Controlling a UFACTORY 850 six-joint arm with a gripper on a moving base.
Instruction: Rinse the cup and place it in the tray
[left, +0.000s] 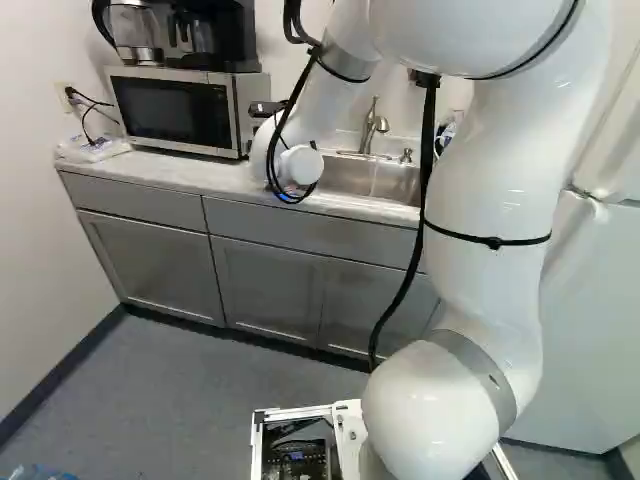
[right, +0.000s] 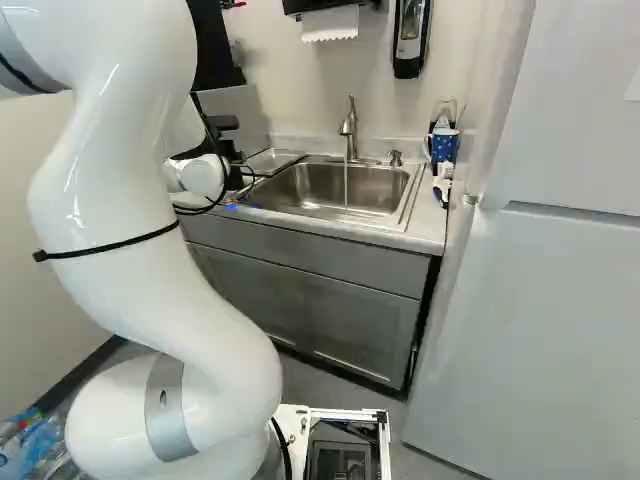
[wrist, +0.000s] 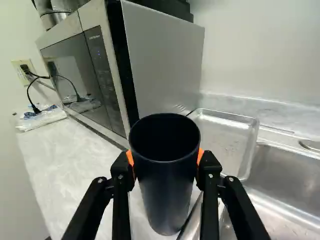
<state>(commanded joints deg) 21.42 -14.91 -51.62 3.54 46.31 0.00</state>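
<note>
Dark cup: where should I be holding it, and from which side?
Grip the cup from the side, by its upper wall, much as the hand has it. It's tall, open-topped, narrows downward and shows no handle, so a side hold should leave the mouth free for water.

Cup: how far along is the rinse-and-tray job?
Done: the cup is picked up; water runs from the faucet.
In hand: the cup, gripped by both fingers beside the tray, not in it.
Left: placing it in the tray. Can't tell whether it's rinsed; if not, that's left too.
</note>
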